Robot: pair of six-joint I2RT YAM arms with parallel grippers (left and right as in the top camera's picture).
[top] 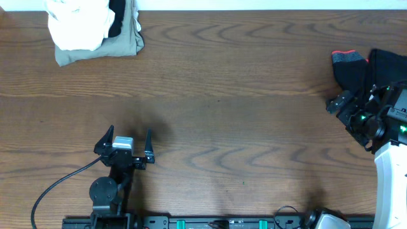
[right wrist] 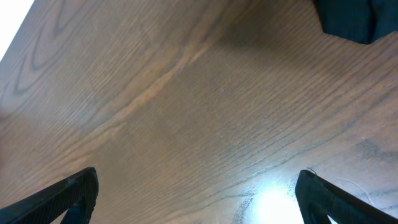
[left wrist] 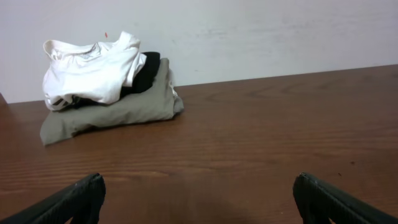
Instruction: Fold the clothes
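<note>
The clothes lie in two places. At the table's far left corner is a pile: a crumpled white shirt (top: 76, 25) (left wrist: 93, 71) and a black garment (top: 117, 19) (left wrist: 146, 70) on top of a folded khaki one (top: 105, 48) (left wrist: 118, 109). A black garment with a red trim (top: 356, 67) (right wrist: 351, 18) lies at the right edge. My left gripper (top: 126, 138) (left wrist: 199, 199) is open over bare wood, well short of the pile. My right gripper (top: 348, 117) (right wrist: 196, 196) is open just beside the black garment, holding nothing.
The wooden table (top: 241, 95) stretches between the two heaps. A white wall (left wrist: 280, 37) rises behind the pile. A black cable (top: 51, 187) trails from the left gripper to the near edge.
</note>
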